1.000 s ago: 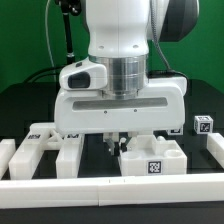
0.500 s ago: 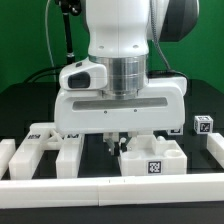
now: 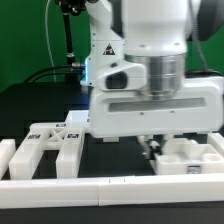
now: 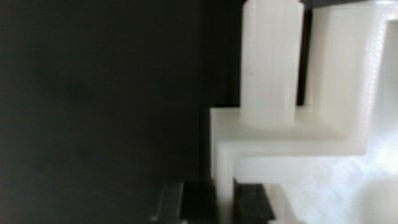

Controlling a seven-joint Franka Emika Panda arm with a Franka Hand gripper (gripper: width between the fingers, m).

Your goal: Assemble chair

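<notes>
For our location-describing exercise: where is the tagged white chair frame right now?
The chair frame lies at the exterior view's left, just behind the front border rail, with the hand at another chair part to its right.

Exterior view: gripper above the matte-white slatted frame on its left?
No, the gripper hangs by the blocky white part at the view's right.

Robotics lab bench, not a home. A robot arm (image 3: 150, 60) stood over a black table (image 3: 40, 100) fenced by a white rail (image 3: 100, 187). Plain green backdrop (image 3: 20, 30) behind. White parts (image 3: 50, 135) carried printed square tags.
</notes>
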